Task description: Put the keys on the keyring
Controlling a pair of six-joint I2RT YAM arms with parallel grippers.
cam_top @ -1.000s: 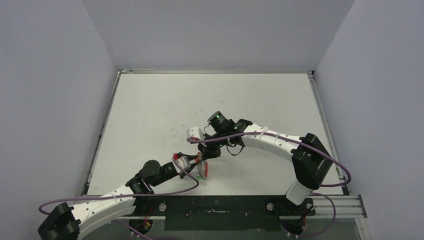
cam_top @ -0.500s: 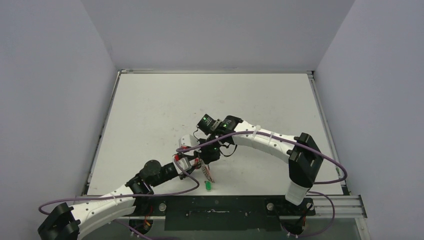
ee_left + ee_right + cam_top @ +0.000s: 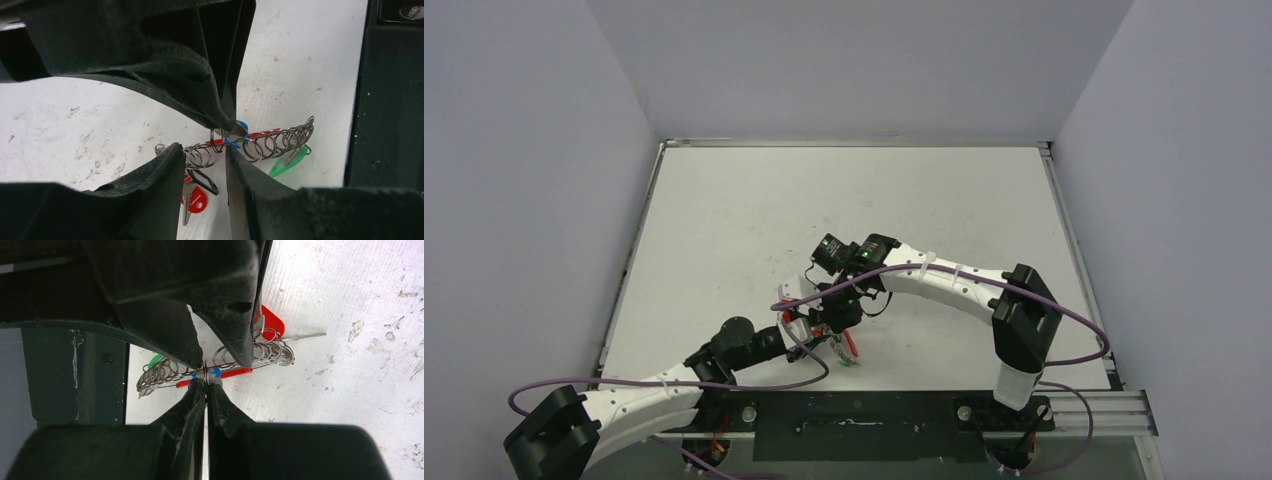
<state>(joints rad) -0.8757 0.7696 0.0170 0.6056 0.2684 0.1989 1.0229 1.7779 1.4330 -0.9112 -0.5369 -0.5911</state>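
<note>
The keyring (image 3: pixel 270 142), a silvery wire coil with a red section, is held up over the white table (image 3: pixel 724 220) near its front edge. It also shows in the top view (image 3: pixel 844 345) and the right wrist view (image 3: pixel 165 371). My right gripper (image 3: pixel 205 382) is shut on a wire loop by the blue key (image 3: pixel 215 373) right at the coil's red section. The blue head also shows in the left wrist view (image 3: pixel 243 125). The green key (image 3: pixel 287 161) lies at the coil's end nearest the front rail. My left gripper (image 3: pixel 202 150) is open, its fingertips either side of the coil, facing the right gripper.
A red-headed key (image 3: pixel 198 201) and a black tag lie at the coil's other end, under my left fingers. The black front rail (image 3: pixel 854 410) runs close beside the green key. Grey walls stand on three sides of the table.
My right gripper has moved left and toward the front edge, holding the keyring. My left arm has reached further forward, and the ring with the green key has shifted slightly.
</note>
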